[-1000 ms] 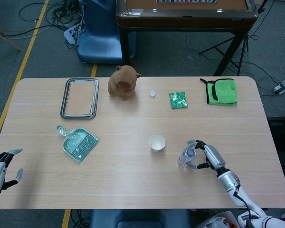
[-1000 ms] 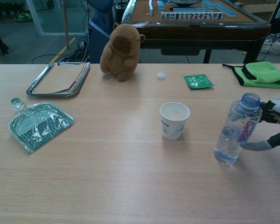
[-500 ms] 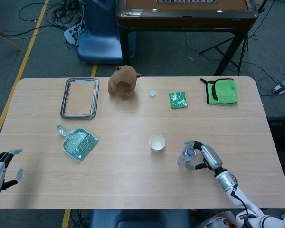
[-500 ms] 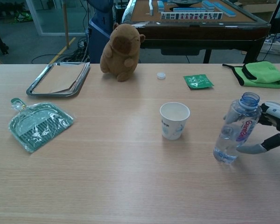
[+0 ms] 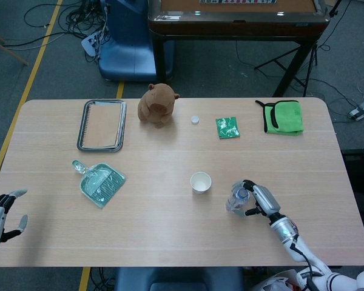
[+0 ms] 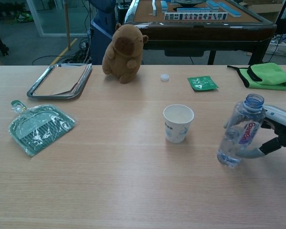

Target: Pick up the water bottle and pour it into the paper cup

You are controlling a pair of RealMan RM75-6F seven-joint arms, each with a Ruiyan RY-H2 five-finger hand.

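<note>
While upright, water bottle (image 6: 238,134) sits within right hand (image 5: 258,199) fingers (image 6: 248,153).

A red label reading "Ganten" is seen on the bottle (image 6: 239,131). Small print on the cup (image 6: 178,123) cannot be read.

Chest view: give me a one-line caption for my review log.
Right hand closes its fingers around the uncapped water bottle, standing right of the empty paper cup.

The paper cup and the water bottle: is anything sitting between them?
No. Between the paper cup and the water bottle there is only bare table; the chest view shows it best.
</note>
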